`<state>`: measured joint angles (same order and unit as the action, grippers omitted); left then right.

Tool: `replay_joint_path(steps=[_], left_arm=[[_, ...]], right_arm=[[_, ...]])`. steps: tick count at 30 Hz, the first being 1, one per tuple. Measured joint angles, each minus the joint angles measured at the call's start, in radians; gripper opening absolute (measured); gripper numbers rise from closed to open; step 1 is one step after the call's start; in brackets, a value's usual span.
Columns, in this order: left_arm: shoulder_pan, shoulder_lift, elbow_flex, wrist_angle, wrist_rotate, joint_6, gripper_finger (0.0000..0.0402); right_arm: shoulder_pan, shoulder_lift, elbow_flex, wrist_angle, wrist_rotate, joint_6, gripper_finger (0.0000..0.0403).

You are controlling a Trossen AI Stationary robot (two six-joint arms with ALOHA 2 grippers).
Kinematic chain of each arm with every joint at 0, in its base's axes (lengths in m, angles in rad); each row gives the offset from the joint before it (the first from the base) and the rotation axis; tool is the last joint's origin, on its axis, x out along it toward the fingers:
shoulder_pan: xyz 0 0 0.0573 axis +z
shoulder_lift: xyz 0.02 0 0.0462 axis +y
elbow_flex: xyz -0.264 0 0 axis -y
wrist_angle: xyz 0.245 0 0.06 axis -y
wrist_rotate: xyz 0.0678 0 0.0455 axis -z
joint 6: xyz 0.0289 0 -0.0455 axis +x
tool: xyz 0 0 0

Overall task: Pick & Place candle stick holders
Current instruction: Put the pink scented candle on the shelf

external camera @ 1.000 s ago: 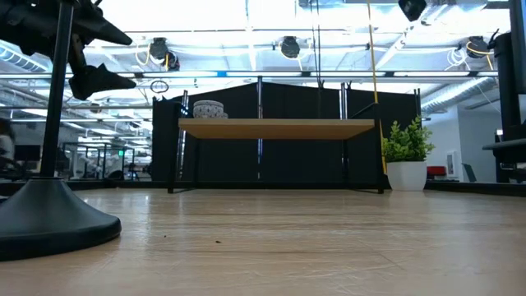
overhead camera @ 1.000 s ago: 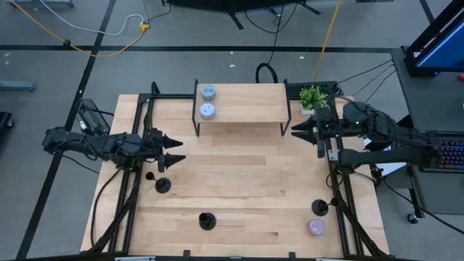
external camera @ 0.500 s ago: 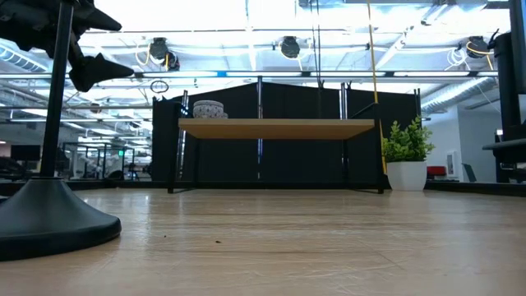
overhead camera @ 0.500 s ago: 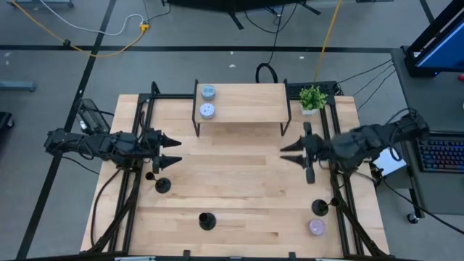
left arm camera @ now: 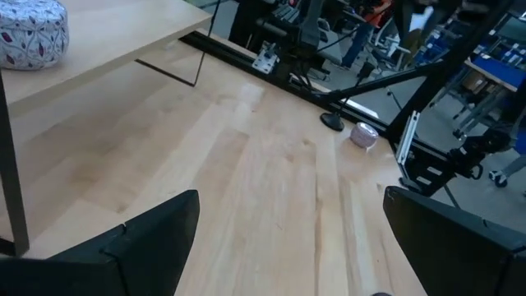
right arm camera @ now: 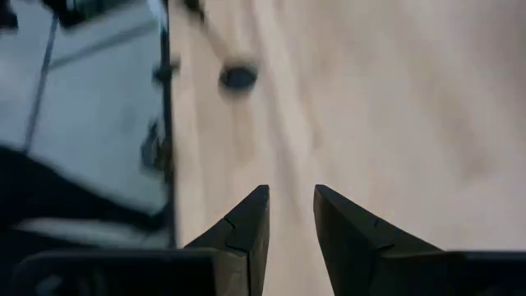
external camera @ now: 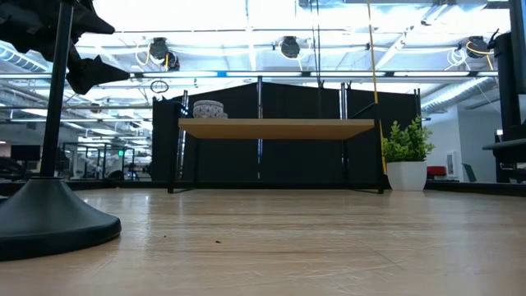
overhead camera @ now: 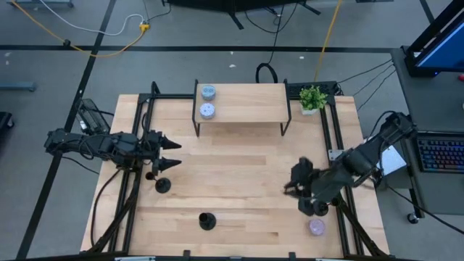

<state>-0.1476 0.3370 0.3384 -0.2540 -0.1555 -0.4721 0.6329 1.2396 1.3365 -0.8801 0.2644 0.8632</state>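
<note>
Right gripper (overhead camera: 291, 190), jaws narrow and empty, hangs at lower right of the high view beside a candle stick holder (overhead camera: 318, 208). Left gripper (overhead camera: 172, 154), wide apart, sits mid-left above another holder (overhead camera: 163, 185); a third holder (overhead camera: 207, 220) stands bottom centre.

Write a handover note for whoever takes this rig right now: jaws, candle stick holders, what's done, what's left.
Left gripper: jaws wide open, empty, over the table's left side.
Right gripper: jaws narrowly parted, empty, high over the right side.
Three matte-black disc-base candle stick holders stand on the wooden table: one by the left gripper, one farther along the table, one by the right gripper.
Done: none picked.
Left: all three.
</note>
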Motion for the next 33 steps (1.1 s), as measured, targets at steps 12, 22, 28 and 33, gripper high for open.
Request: replay_joint_path(steps=[12, 22, 28, 33], left_arm=[[0.000, 0.000, 0.000, -0.012, -0.001, -0.002, 0.0392], [0.000, 0.000, 0.000, -0.011, -0.002, -0.008, 0.0392], [0.000, 0.000, 0.001, 0.003, -0.002, -0.017, 0.0392], [0.000, 0.000, 0.001, 0.021, -0.003, -0.020, 0.0392]], right_arm=[[0.018, 0.116, 0.000, -0.105, -0.435, 0.175, 0.0089], [0.051, 0.173, 0.000, -0.116, -0.583, 0.130, 0.0089], [0.057, 0.196, -0.009, -0.126, -0.583, 0.030, 0.0089], [0.057, 0.194, -0.065, -0.112, -0.583, 0.019, 0.0089]])
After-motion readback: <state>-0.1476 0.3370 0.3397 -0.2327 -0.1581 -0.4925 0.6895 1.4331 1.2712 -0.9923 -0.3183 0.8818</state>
